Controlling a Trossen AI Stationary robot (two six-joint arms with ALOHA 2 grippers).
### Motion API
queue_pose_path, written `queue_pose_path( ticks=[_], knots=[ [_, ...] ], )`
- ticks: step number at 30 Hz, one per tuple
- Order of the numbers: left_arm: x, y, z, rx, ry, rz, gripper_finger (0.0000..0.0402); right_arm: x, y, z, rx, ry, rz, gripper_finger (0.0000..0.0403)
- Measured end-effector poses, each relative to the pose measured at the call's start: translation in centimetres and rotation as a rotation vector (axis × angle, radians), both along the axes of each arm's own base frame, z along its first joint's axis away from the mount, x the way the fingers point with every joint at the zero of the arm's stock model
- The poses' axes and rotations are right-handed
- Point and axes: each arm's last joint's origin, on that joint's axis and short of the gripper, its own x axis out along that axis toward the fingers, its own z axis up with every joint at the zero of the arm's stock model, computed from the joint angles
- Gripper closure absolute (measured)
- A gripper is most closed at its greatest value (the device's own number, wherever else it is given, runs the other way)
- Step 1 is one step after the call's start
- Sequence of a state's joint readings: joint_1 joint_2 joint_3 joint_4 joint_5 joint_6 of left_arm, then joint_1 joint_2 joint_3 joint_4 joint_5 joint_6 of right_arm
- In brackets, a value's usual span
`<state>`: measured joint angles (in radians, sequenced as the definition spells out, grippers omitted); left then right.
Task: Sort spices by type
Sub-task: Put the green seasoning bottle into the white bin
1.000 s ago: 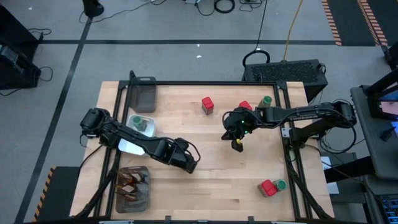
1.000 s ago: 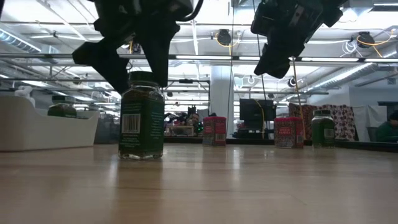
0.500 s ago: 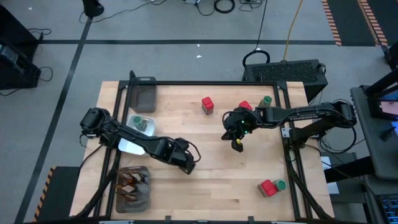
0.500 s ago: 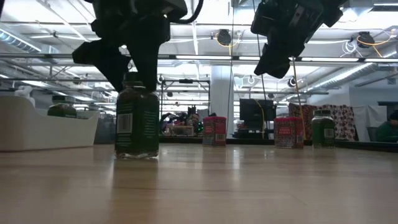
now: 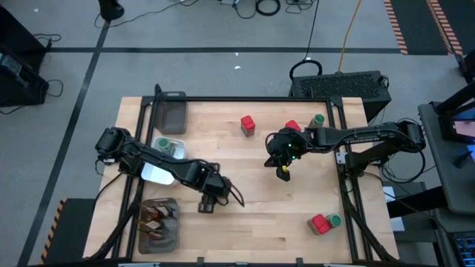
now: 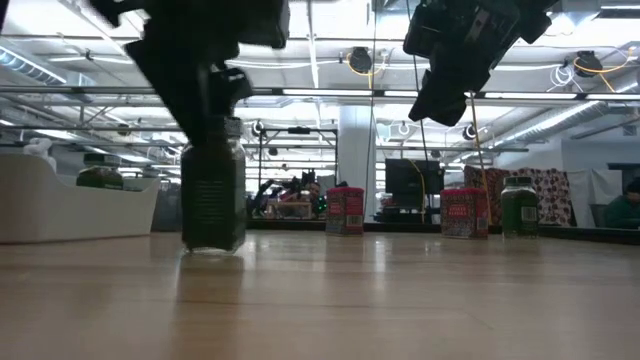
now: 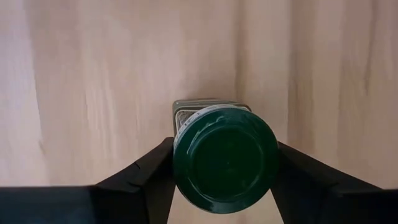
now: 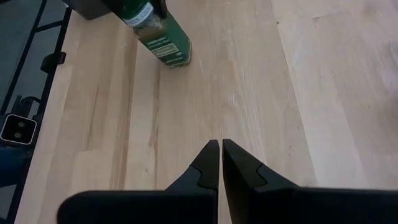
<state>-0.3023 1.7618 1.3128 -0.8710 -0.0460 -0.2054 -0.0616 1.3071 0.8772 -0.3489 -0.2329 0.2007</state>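
Observation:
A little spice jar with a green lid (image 7: 225, 165) stands upright on the wooden table (image 5: 252, 222), near its front left. My left gripper (image 5: 208, 204) is shut on it from above; the low view shows the same jar (image 6: 213, 195) with its base on the wood. My right gripper (image 5: 283, 172) hangs shut and empty above the table's middle right, its fingertips (image 8: 221, 144) together. Red boxes (image 5: 248, 124) (image 5: 292, 127) (image 5: 319, 223) and green-lidded jars (image 5: 318, 119) (image 5: 333, 220) stand scattered on the right half. My left gripper pinches the jar's green lid by its rim (image 7: 180, 155), one finger (image 7: 143, 180) on each side. The fingers come from above, pointing steeply down. The jar stays upright with its base (image 6: 212, 245) on the table.
A white dish (image 5: 152, 175) at the left edge holds one green-lidded jar (image 5: 168, 146). A grey mesh tray (image 5: 173, 113) stands at the far left corner. Another tray (image 5: 172, 236) at the near left holds brown sachets (image 5: 156, 220). Bare wood lies between the two arms.
My left gripper has rolled about its own axis above the jar and shut on the lid. The jar has turned with it, so its barcode label no longer faces the low camera, and it has kept its base on the table. My right gripper has kept still.

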Motion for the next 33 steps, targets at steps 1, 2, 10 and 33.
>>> queue_pose_path(
  ticks=[1,2,10,33],
  knots=[
    [0.0,0.0,0.0,0.017,-0.001,-0.077,0.0176,0.0,0.0,0.0,0.003,0.001,-0.003,0.0403],
    [0.0,0.0,0.0,0.031,-0.001,-0.144,0.0176,0.0,0.0,0.0,0.008,0.002,-0.008,0.0403],
    [-0.2,0.3,-0.5,0.069,0.032,-0.329,0.0172,0.0,0.7,0.0,0.018,0.006,0.007,0.0403],
    [-0.4,0.9,-0.4,0.001,0.078,-0.219,0.0169,0.0,1.2,0.0,0.018,0.006,0.028,0.0403]
  ],
)
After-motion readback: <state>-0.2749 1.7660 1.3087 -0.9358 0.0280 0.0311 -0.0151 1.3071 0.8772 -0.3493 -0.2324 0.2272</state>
